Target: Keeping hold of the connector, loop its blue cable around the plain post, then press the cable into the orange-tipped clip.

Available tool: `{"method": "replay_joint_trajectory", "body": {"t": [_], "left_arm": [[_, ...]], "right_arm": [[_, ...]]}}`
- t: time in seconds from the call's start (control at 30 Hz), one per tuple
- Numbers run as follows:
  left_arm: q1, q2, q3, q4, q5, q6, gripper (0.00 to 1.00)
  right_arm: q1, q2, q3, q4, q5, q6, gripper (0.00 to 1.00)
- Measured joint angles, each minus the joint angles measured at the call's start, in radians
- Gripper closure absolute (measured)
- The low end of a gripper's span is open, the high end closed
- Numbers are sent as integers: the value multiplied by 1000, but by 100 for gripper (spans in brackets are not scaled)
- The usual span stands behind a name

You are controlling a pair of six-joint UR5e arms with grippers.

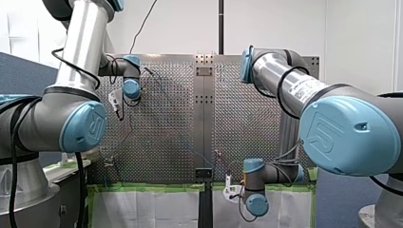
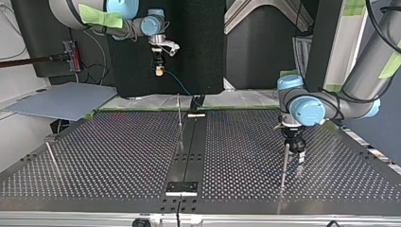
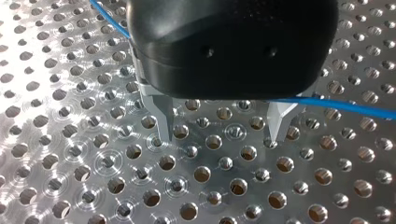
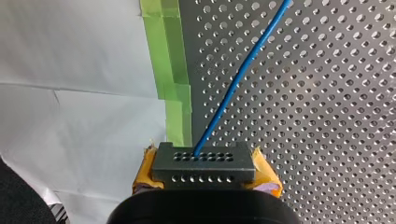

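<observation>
right jaws pinching connector (image 4: 203,164) end to end, blue cable (image 4: 239,79) pointing ahead, left jaws spread

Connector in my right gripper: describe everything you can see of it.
The connector is a dark grey rectangular block, metal-looking, with two rows of small round holes, one row on each visible face. The blue cable leaves a hole in the upper row and runs out over the perforated table. My right gripper clamps it from both sides with its yellow pads, near the green tape at the table's edge.
</observation>
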Motion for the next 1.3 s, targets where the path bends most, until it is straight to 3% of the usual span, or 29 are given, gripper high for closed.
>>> {"method": "replay_joint_trajectory", "body": {"t": [0.33,0.7,0.97,1.3], "left_arm": [[2,0,0,-3,0,-1,0],[4,0,0,-7,0,-2,0],[7,0,0,-7,0,-2,0],[11,0,0,-12,-4,-7,0]], "right_arm": [[5,-1,86,-93,-1,0,100],[13,-9,106,-161,-2,-6,100],[19,-87,180,-229,7,-9,100],[11,-173,205,-216,20,-6,100]]}}
